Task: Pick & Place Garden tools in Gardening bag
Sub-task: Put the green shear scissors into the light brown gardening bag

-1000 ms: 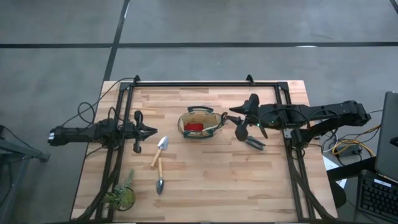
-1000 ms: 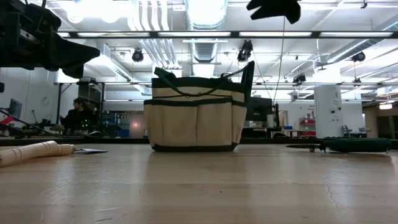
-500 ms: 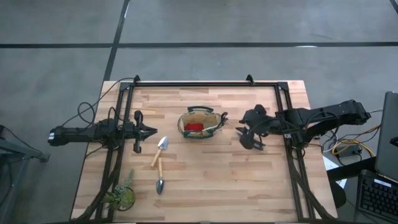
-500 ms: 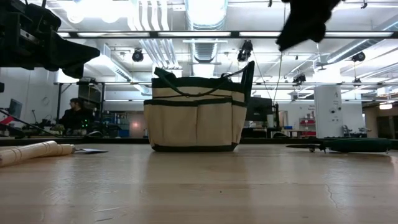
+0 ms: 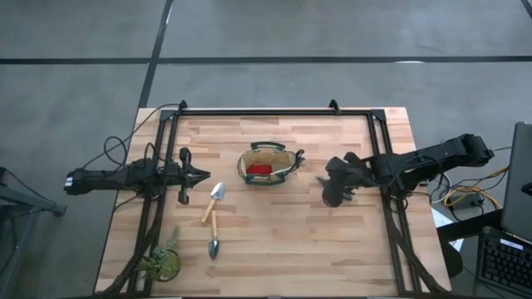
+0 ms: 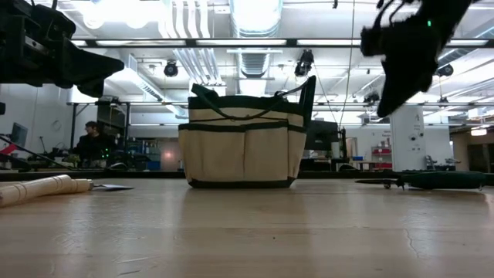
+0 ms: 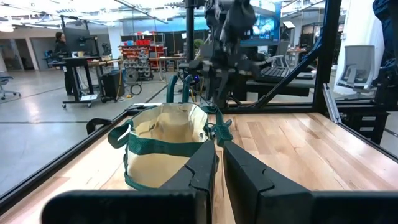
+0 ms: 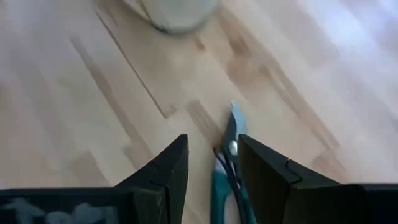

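From overhead I saw the bag (image 5: 264,164) near the middle of the table (image 5: 274,249), with a red item (image 5: 259,169) lying inside it. My right gripper (image 5: 334,196) hung at about four o'clock from the bag, above a pair of shears (image 8: 227,177); through its wrist camera the two fingers (image 8: 163,168) stood apart with the shears' blade and green handles lying on the wood between them, not yet clamped. In the level view the shears (image 6: 428,180) lay flat on the tabletop, well apart from the bag (image 6: 243,143) at its three o'clock side. My left gripper (image 5: 202,175) waited at nine o'clock from the bag, its fingers (image 7: 202,168) nearly together and holding nothing. Two trowels lay at about seven o'clock from the bag, one (image 5: 213,201) nearer and one (image 5: 214,242) farther, with a leafy plant (image 5: 163,260) near the table's corner beyond them.
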